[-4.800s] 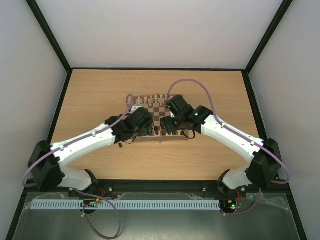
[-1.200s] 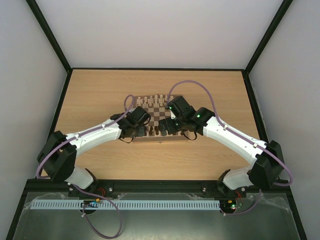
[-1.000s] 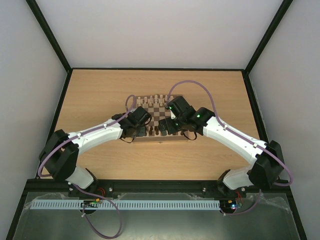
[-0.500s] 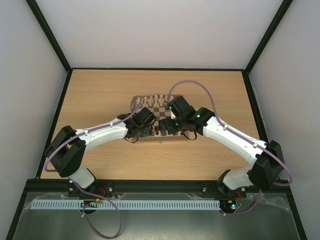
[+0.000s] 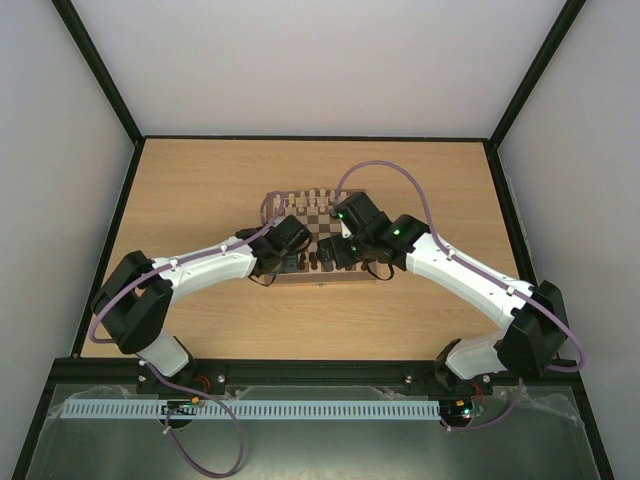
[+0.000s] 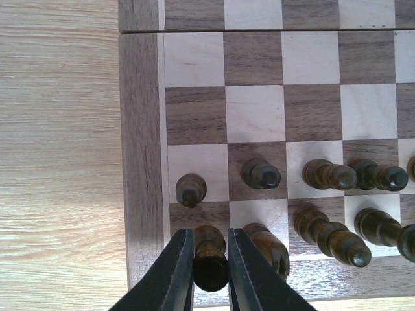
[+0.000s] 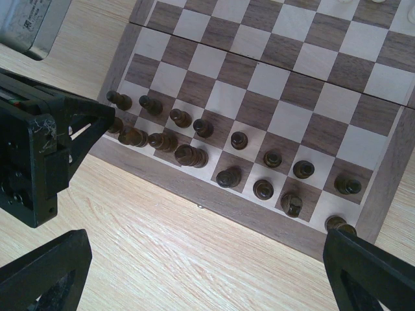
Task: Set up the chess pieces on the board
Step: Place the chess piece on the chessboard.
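At the left, the left claw [image 6: 211, 238] is over the near left corner of the board [image 6: 256, 113]. Its two fingers [image 6: 180, 269] are almost closed, with only a narrow gap, and in this gap they grip one dark piece [image 6: 211, 267] from both sides. This piece is over the corner square of the board. We cannot tell if its foot already rests on the square.

Just to the right of it, in the same near row of the board, a second dark piece [image 6: 267, 243] stands very near the right finger. We cannot tell if they touch. The other dark pieces [image 7: 230, 176] fill the two rows at the near edge of the board, some upright and some leaning. In the top view, the pale pieces [image 5: 308, 199] stand in two rows along the far edge of the board. The board itself lies in the middle of the table [image 5: 190, 190].

At the right, the right claw [image 7: 206, 238] hangs above the near edge of the board, toward its right half. Its fingers [image 7: 366, 272] are spread very wide. They hold nothing and touch no piece.
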Action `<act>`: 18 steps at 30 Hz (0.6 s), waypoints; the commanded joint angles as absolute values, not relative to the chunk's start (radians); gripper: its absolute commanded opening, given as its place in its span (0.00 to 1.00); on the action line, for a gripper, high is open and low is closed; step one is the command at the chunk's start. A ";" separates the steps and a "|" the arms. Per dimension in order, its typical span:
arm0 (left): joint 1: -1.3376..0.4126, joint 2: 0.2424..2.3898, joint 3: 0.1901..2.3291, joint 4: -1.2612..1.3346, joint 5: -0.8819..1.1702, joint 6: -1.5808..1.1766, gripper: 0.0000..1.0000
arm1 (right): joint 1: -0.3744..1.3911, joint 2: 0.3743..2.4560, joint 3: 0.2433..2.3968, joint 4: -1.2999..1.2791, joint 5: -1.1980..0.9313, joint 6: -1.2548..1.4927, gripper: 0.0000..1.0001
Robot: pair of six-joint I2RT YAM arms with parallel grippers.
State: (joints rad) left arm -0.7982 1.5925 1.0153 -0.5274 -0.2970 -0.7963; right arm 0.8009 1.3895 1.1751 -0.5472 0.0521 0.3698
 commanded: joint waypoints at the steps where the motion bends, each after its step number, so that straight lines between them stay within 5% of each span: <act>1: -0.804 1.604 1.001 -0.531 -0.321 -0.811 0.13 | 0.809 1.401 1.168 -0.564 0.052 0.362 0.99; 18: -0.804 1.612 0.979 -0.514 -0.316 -0.819 0.21 | 0.809 1.404 1.166 -0.561 0.042 0.362 0.99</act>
